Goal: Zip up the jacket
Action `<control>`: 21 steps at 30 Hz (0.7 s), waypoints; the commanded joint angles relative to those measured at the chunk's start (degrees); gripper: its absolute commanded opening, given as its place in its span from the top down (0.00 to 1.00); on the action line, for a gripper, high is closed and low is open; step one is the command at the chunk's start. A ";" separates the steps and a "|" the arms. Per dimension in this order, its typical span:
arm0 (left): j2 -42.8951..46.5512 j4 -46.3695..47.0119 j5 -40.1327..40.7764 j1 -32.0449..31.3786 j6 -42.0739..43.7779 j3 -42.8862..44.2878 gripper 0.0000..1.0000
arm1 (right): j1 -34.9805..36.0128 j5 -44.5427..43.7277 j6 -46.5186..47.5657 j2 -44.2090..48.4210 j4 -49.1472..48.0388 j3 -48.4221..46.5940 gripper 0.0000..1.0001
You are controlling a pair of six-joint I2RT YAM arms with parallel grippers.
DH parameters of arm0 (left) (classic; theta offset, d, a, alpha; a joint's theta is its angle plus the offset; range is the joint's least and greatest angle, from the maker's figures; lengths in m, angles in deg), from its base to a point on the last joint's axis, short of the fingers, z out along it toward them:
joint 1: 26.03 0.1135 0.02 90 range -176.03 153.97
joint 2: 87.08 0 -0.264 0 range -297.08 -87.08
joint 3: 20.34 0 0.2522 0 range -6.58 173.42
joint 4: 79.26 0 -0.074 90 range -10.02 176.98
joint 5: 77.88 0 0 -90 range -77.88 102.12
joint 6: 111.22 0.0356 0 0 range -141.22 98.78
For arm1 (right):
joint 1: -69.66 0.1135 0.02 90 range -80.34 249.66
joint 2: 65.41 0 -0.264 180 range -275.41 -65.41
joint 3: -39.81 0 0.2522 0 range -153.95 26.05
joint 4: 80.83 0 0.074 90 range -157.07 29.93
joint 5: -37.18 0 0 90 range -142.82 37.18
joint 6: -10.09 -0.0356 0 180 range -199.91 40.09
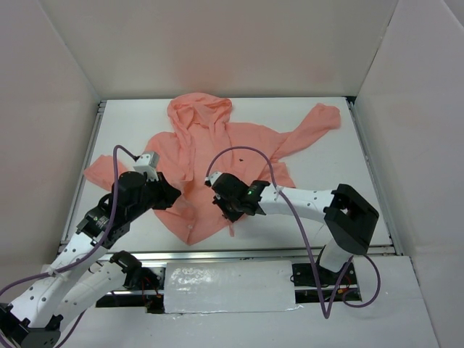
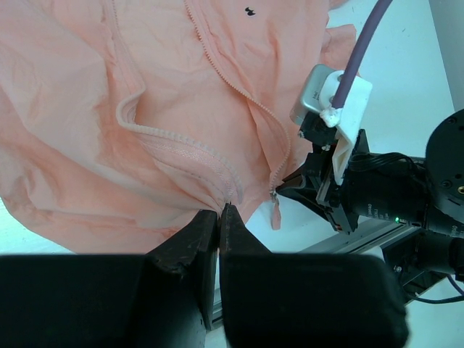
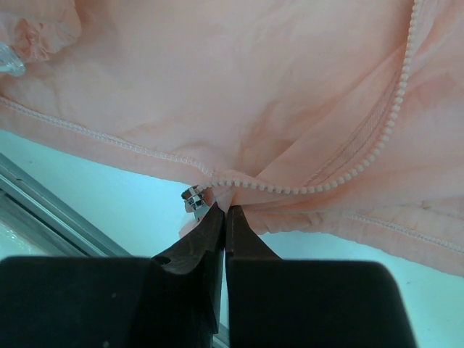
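Left fingers (image 2: 194,243) pinching jacket (image 2: 109,94) hem, right fingers (image 3: 201,243) clamping fabric beside slider (image 3: 191,194), contact partly hidden

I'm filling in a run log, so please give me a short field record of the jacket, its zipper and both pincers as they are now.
jacket: salmon-pink, hooded, spread on the white table, hood at the far side
zipper: open, tooth rows apart
slider: low, near the hem
left pincer: shut on the jacket by one tooth row
right pincer: shut on the jacket beside the slider
task state: not yet zipped
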 commanded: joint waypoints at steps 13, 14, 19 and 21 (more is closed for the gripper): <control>-2.90 22.17 -14.91 -0.06 1.71 -6.00 1.00 | 0.71 -10.89 -32.63 11.36 -1.17 0.92 1.00; -4.05 24.02 -15.63 -0.06 1.80 -6.35 1.00 | 0.89 -12.05 -33.95 10.75 0.78 -0.49 1.00; -12.83 32.46 -19.85 -0.33 3.99 -5.74 1.00 | 1.77 -17.15 -37.74 8.02 13.52 -9.02 1.00; -14.95 33.61 -20.82 -1.03 4.61 -5.30 1.00 | 1.77 -17.42 -38.01 8.98 14.42 -9.12 1.00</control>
